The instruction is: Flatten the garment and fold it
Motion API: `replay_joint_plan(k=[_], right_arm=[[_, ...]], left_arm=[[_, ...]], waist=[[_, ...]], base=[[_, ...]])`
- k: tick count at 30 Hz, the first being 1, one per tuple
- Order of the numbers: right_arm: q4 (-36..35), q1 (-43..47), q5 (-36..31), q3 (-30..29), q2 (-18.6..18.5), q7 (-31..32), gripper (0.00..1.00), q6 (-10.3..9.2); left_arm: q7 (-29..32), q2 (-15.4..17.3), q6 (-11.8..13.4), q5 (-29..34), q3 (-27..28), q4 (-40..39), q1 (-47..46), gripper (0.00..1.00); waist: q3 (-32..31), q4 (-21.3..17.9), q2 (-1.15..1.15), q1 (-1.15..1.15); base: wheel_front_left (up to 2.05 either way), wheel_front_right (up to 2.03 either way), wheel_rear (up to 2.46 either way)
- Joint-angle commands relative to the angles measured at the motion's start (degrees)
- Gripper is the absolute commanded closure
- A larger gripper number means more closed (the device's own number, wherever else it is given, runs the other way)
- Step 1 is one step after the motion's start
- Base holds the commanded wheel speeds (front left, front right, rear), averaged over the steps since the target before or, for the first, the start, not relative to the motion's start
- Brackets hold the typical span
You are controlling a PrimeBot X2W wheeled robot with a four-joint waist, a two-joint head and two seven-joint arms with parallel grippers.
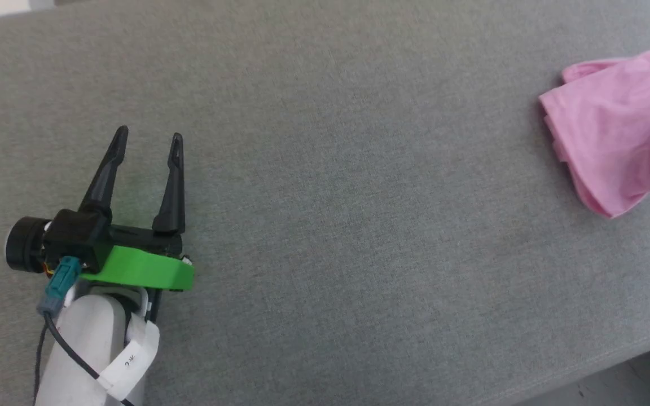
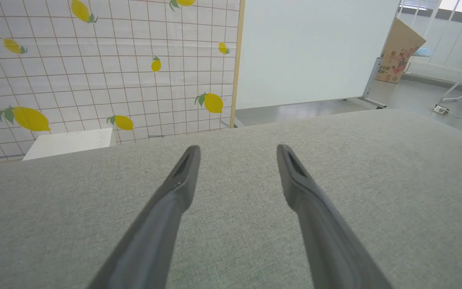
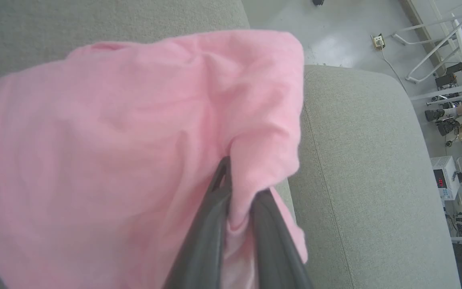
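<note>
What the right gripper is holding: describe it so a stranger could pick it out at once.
Find the broad grey cushion and go to its right end in the head view. There the garment, bunched thin cloth, has a fold pinched by the right gripper. It alone is pink and soft; the left gripper, far off, is dark and open.
</note>
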Motion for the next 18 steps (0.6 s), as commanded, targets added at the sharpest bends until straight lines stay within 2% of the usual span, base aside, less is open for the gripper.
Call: replay_joint_plan(k=[1, 8, 12, 13, 14, 18], right_arm=[[0.44, -1.45, -1.35, -1.05, 0.52, -1.42, 1.00, -0.09], [3.50, -4.17, -8.70, -8.69, 2.58, -6.76, 1.00, -0.09], [5.69, -4.37, -12.11, -13.41, 4.06, -7.24, 1.00, -0.09], [6.09, -4.26, -13.18, -14.29, 4.26, -7.51, 0.58, -0.09], [6.47, -4.08, -13.97, -15.09, 4.39, -7.57, 0.01, -0.09], [7.05, -2.81, -17.75, -17.42, 4.11, -7.71, 0.00, -0.09]], left_arm=[[-0.22, 0.74, -0.21, 0.94, 0.00, -0.32, -0.88, 0.00], [-0.22, 1.54, -0.21, 0.93, -0.38, -0.54, -0.99, 0.00], [-0.22, 1.20, -0.20, 0.81, -0.74, -0.22, -0.81, 0.00], [-0.22, 1.03, -0.20, 0.74, -0.79, -0.09, -0.71, 0.00], [-0.22, 0.86, -0.20, 0.66, -0.79, 0.06, -0.58, 0.00], [-0.22, -0.32, -0.18, 0.18, -0.74, 0.88, 0.51, 0.00]], waist=[[2.69, -1.22, 0.00, -0.01], [3.21, 0.68, 0.00, -0.01], [2.33, 1.90, 0.00, -0.01], [1.88, 2.17, 0.00, -0.01], [1.34, 2.39, 0.00, -0.01], [-1.91, 3.37, 0.00, -0.01]], base=[[0.00, 0.00, 0.00], [0.00, 0.00, 0.00], [0.00, 0.00, 0.00], [0.00, 0.00, 0.00], [0.00, 0.00, 0.00], [0.00, 0.00, 0.00]])
